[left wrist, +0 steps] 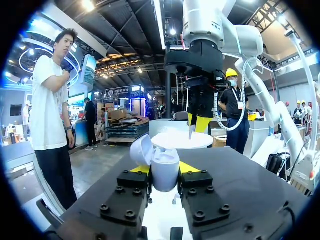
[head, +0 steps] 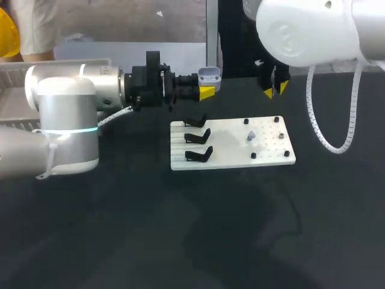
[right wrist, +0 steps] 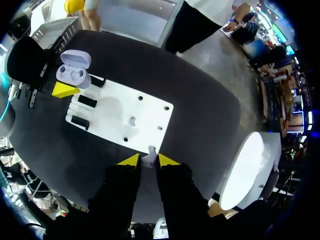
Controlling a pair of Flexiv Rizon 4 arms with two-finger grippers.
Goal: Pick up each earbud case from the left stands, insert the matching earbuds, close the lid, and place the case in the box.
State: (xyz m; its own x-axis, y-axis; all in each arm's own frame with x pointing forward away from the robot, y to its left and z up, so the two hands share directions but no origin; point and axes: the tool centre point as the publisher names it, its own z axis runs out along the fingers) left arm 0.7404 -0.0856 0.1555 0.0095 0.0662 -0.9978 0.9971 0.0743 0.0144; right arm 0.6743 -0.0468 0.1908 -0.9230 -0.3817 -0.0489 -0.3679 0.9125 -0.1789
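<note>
The head view looks down from above and behind, with the white stand board [head: 231, 143] mid-frame. The left wrist view sits close behind the earbud case [left wrist: 164, 169], looking level across the table [left wrist: 240, 175] toward the right gripper [left wrist: 196, 122]. The right wrist view looks straight down on the same board and case.

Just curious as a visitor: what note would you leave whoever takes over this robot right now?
Left gripper: shut on the earbud case, lid open, above the table.
Right gripper: shut on an earbud, apart from the case.
Second earbud lies on the white board; stands empty.
Done: case and one earbud picked up.
To do: insert both earbuds, close lid, box it.
</note>
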